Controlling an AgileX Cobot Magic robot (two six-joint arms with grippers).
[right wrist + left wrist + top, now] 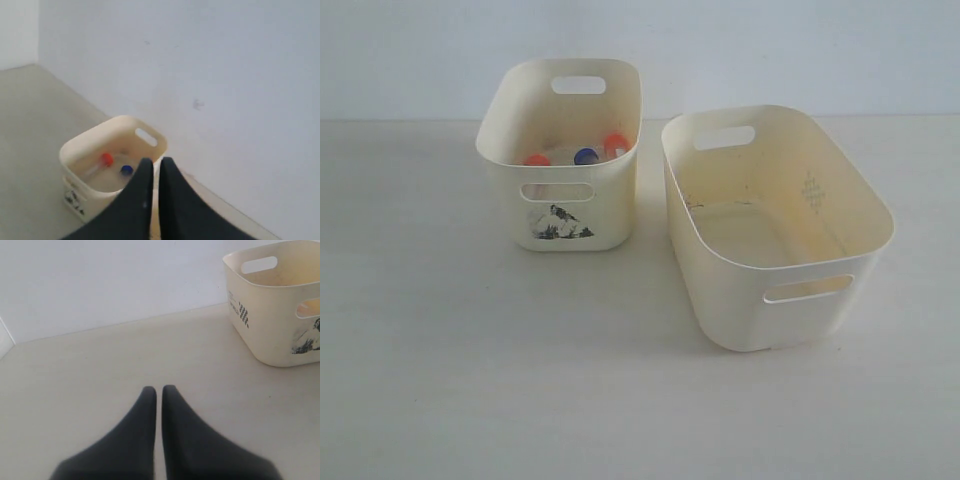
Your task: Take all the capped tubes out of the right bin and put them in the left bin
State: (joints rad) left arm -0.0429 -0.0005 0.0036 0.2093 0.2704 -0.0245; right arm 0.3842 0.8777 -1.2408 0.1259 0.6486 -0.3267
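Two grippers sit closest to their own cameras, and neither appears in the exterior view. The left gripper (159, 390) has its dark jaws drawn together to a thin slit with nothing between them, low over the pale table (75, 380). The right gripper (156, 162) is pinched just as narrow and also carries nothing. On the table, the right bin (790, 325) stands nearest the front, upright, with its yellowed floor and a faint diamond mark on the inner wall in plain sight. Just beside it and a little farther back, with a narrow gap between them, stands the left bin (610, 205), also upright, a black-grey picture printed on its front. The capped tubes (585, 156) lie inside this smaller bin. Three caps show above its rim line, two orange-red with a dark blue one between them. Behind both bins rises a plain white wall (770, 50).
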